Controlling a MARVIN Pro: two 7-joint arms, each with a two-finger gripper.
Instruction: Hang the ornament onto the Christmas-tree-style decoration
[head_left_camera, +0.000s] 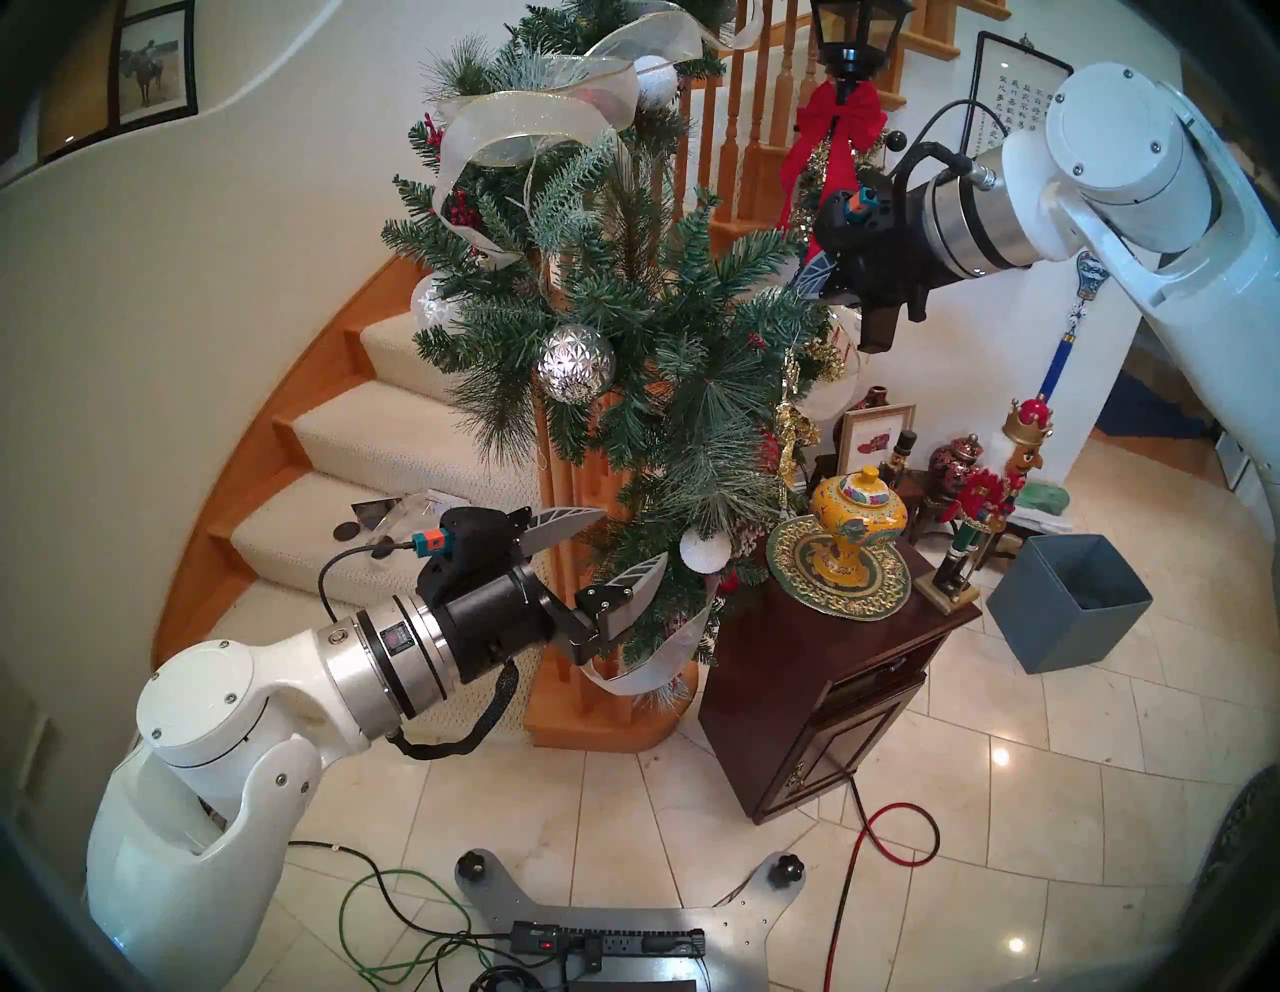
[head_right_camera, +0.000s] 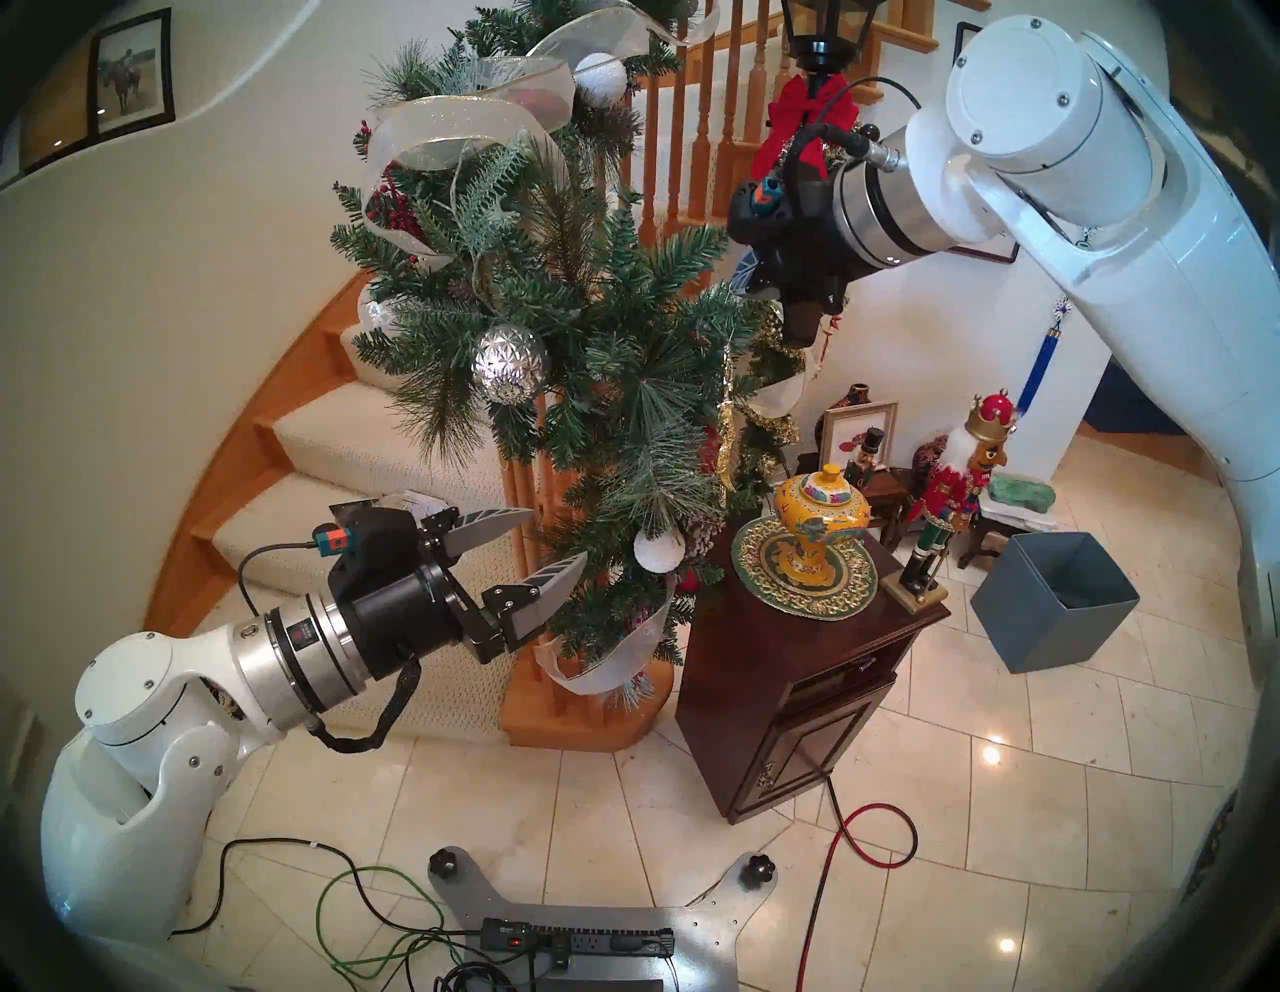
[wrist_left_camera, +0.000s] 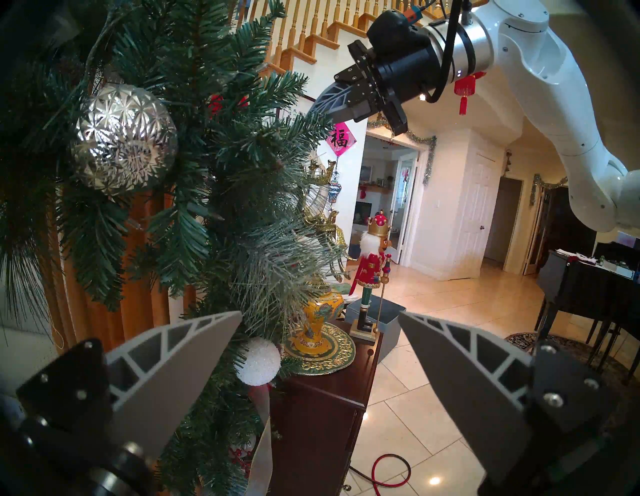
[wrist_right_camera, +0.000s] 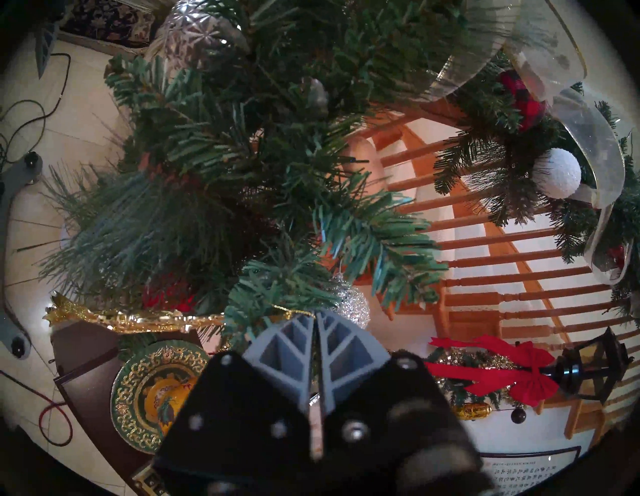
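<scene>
The Christmas-tree-style decoration (head_left_camera: 658, 312) (head_right_camera: 609, 332) (wrist_left_camera: 207, 156) (wrist_right_camera: 225, 156) is a bushy green garland with sheer silver ribbon on the stair post. The ornament (head_left_camera: 789, 422) (head_right_camera: 726, 429) (wrist_left_camera: 327, 220) (wrist_right_camera: 121, 317), a glittery gold reindeer, dangles at the garland's right side below a branch. Its gold thread runs up to my right gripper (head_left_camera: 810, 276) (head_right_camera: 747, 273) (wrist_left_camera: 313, 110) (wrist_right_camera: 316, 313), whose fingers are pressed together at the branch tip on that thread. My left gripper (head_left_camera: 634, 539) (head_right_camera: 560, 533) (wrist_left_camera: 318, 315) stands open and empty, low at the garland's left.
A dark wood cabinet (head_left_camera: 831, 658) stands under the ornament, carrying a yellow vase (head_left_camera: 855, 526) and a nutcracker (head_left_camera: 997, 499). A grey box (head_left_camera: 1067, 609) sits on the floor to the right. A silver faceted ball (head_left_camera: 575, 364) and a white ball (head_left_camera: 705, 551) hang in the garland. Cables cross the tiles.
</scene>
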